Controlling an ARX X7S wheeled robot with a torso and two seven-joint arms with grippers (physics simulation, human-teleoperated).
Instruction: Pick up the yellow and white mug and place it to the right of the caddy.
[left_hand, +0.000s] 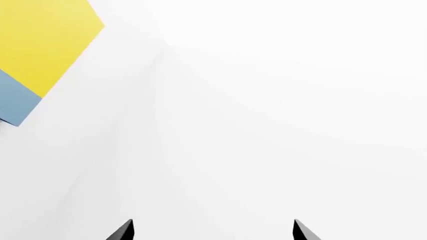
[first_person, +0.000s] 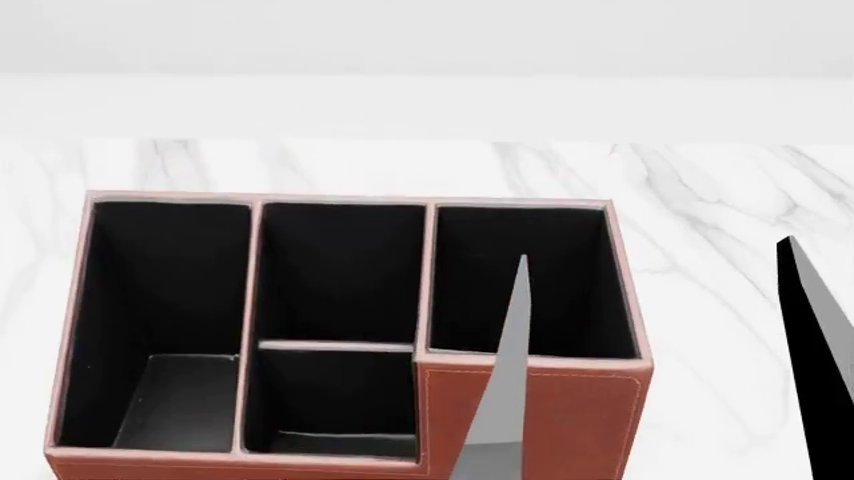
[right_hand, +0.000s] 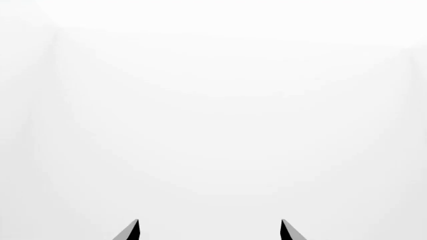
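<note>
The caddy (first_person: 534, 410) stands on the white marble table (first_person: 721, 200), and two pointed finger shapes rise in front of it, one grey (first_person: 501, 380) and one black (first_person: 821, 360). The left gripper (left_hand: 212, 231) and the right gripper (right_hand: 208, 230) have their tips wide apart, holding nothing. The left wrist view shows a yellow and blue panel (left_hand: 40, 50); the yellow and white mug appears in no view.
</note>
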